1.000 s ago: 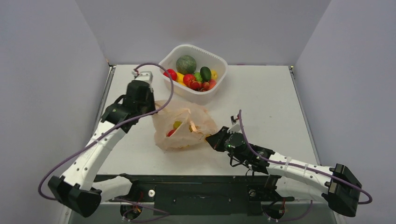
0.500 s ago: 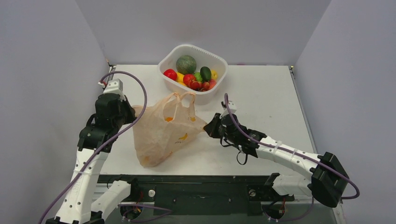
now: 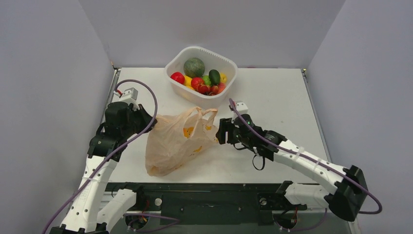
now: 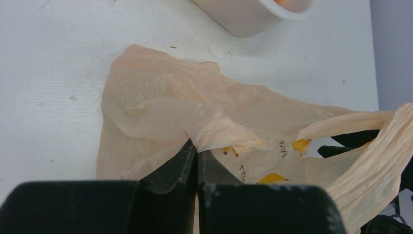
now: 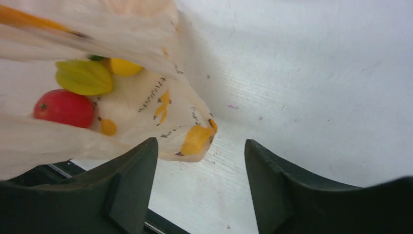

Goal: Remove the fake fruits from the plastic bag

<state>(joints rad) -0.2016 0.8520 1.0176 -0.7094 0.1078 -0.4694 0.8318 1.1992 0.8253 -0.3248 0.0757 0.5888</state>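
The peach-orange plastic bag [image 3: 178, 141] hangs bunched above the table, handles [image 3: 199, 112] up. My left gripper [image 3: 148, 123] is shut on a fold of its left side; in the left wrist view the jaws [image 4: 197, 147] pinch the film. My right gripper [image 3: 222, 131] stands open at the bag's right corner, and that corner [image 5: 197, 139] hangs just past its parted fingertips [image 5: 200, 143], untouched. Inside the bag [image 5: 146, 97] lie fake fruits: a red one [image 5: 63, 108], a yellow-green one [image 5: 84, 77] and a yellow one [image 5: 124, 67].
A white tub [image 3: 229, 61] stands at the back centre, holding a dark-green melon [image 3: 194, 67] and several small red, yellow and green fruits. Its wall [image 4: 243, 22] shows in the left wrist view. Grey walls close in both sides.
The right gripper has opened and let go of the bag's corner. The left gripper has kept the bag held up, and it has drifted slightly towards the table's near edge.
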